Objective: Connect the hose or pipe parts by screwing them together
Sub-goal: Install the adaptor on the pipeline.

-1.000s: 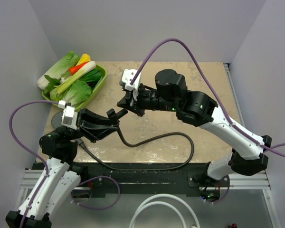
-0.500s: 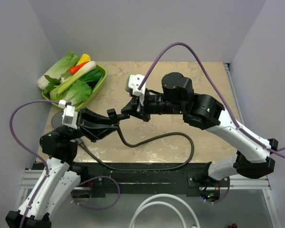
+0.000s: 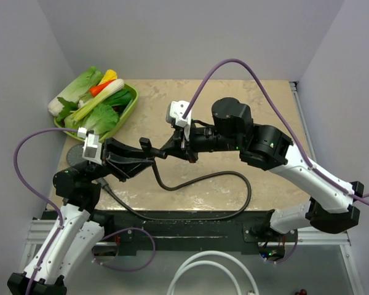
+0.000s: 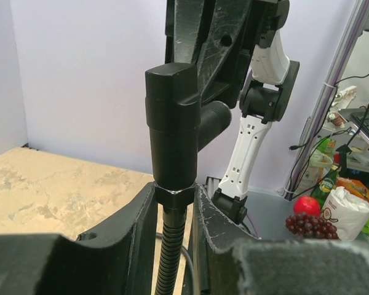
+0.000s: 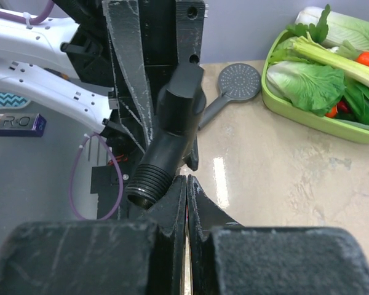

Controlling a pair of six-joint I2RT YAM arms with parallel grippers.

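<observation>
Left tool (image 4: 174, 198) pinches the hose (image 3: 203, 181) by its end nut (image 4: 174, 195), T-fitting (image 4: 172, 123) standing on it over mid-worktop (image 3: 264, 110) — seemingly joined, tightness unclear. Right tool (image 5: 186, 184), pressed together, sits just beside the fitting's threaded port. Shower head (image 5: 240, 80) lies at nine o'clock — already attached to the hose's other end.

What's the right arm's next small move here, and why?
Probably open the right gripper and close it around the small black T-shaped fitting. Its jaws are shut on nothing, tips beside the fitting's threaded port, while the left gripper pinches the nut of the dark-brown flexible hose right below the fitting, so turning needs a grip.
</observation>
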